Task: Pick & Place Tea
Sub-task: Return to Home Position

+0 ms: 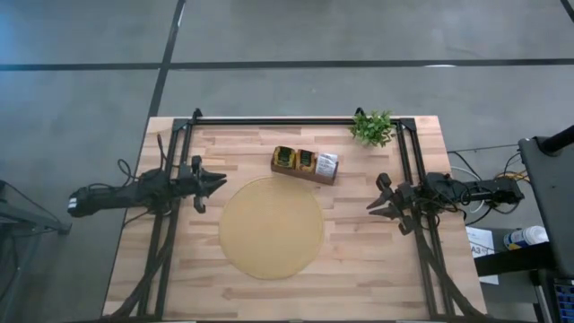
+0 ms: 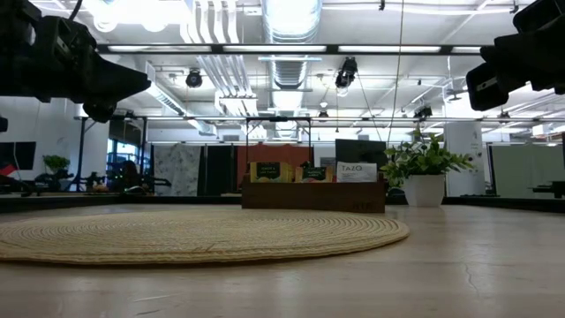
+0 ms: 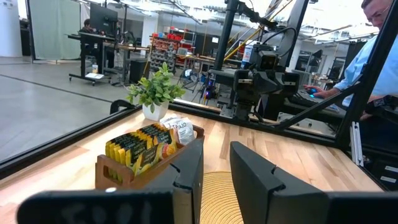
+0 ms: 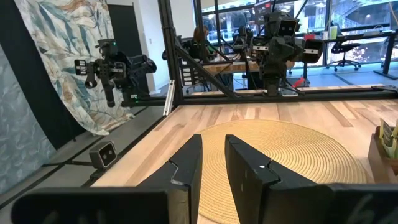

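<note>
Looks just about done, with the tea bags all in the brown tray near the table's far edge, none on the round mat, and the left gripper and right gripper empty, fingers slightly apart, by the side edges.

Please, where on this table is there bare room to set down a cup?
The round mat is bare, also the wood on its side away from the tray. Crowded: the edge with tray and plant.

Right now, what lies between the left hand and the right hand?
In the high view, only the round tan mat lies between the left hand and the right hand; nothing rests on it.
</note>
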